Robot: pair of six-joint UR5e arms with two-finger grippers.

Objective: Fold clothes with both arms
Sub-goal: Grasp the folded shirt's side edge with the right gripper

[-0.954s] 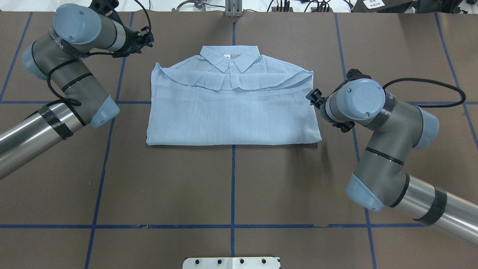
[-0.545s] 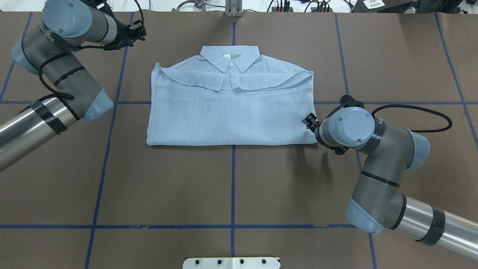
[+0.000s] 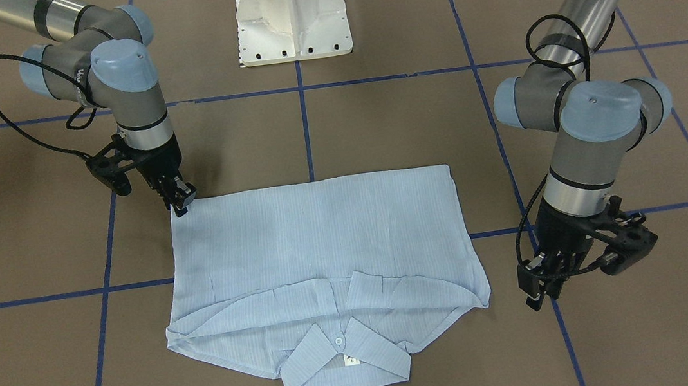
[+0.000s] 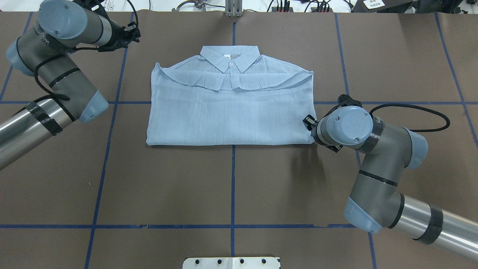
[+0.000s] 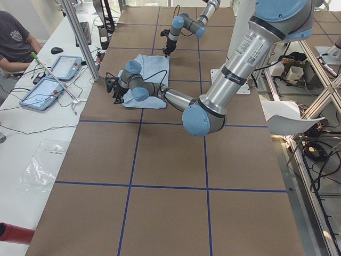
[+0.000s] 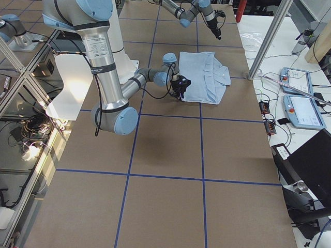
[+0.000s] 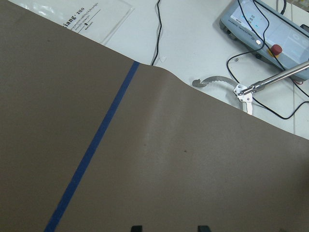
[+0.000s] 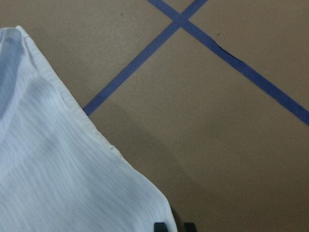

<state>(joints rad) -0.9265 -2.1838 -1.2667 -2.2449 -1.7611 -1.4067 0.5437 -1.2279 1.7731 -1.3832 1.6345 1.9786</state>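
You have left gripper (image 3: 542,295) part open, hovering above table (image 4: 168,179), folded shirt (image 4: 231,112) lying flat off to its right | right gripper (image 3: 181,204) down at shirt's near corner, jaws nearly together; holding cloth or not: you cannot tell

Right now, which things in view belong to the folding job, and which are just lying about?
Job: shirt; left end effector; right end effector.
Lying about, all off the brown mat: teach pendants; plastic bag; grabber tool.

right gripper (image 3: 182,202) hidden under its wrist overhead, left fingers (image 7: 136,228) cropped at wrist view's edge
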